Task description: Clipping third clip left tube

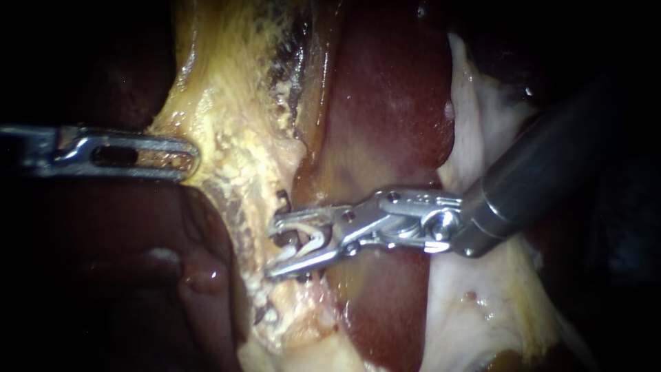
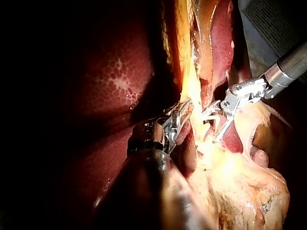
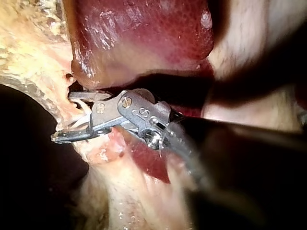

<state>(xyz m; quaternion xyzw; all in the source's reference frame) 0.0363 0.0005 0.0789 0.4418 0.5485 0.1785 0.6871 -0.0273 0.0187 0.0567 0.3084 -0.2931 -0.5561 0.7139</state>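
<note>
At the yellow tissue [image 1: 237, 138] beside the liver [image 1: 392, 103], the right tool [image 1: 273, 249] is holding a white clip [image 1: 308, 234] in wide jaws, straddling the tube [image 1: 303, 286]. The left tool [image 1: 191, 158] is gripping that tissue's edge, its jaws pinching it.

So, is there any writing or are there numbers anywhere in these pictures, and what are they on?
No word, label or sign can be read anywhere.
Right instrument, on the metal just behind the jaws that hold the white clip: a few tiny engraved marks, too small to read.
Left instrument: nothing written that shows.
Liver: nothing written.
</note>
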